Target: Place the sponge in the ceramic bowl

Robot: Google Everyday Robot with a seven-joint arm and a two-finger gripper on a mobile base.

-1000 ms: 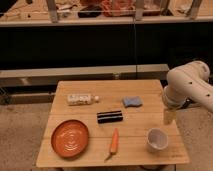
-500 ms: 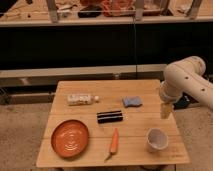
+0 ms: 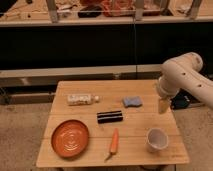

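The light-blue sponge [image 3: 132, 102] lies flat on the wooden table [image 3: 145, 120], right of centre toward the back. The ceramic bowl [image 3: 70, 137], a shallow orange-red dish, sits at the front left with nothing in it. My gripper [image 3: 162, 106] hangs pointing down from the pale arm at the table's right side. It is a short way right of the sponge and apart from it. The gripper is open and holds nothing.
A black rectangular bar [image 3: 109, 116] lies mid-table. A carrot [image 3: 114, 142] lies in front of it. A white cup [image 3: 156, 139] stands at the front right, and a small bottle [image 3: 81, 99] lies on its side at the back left. A dark shelf unit stands behind the table.
The arm has swung left and slightly away from the front edge, bringing the gripper closer to the sponge. The objects on the table have not moved.
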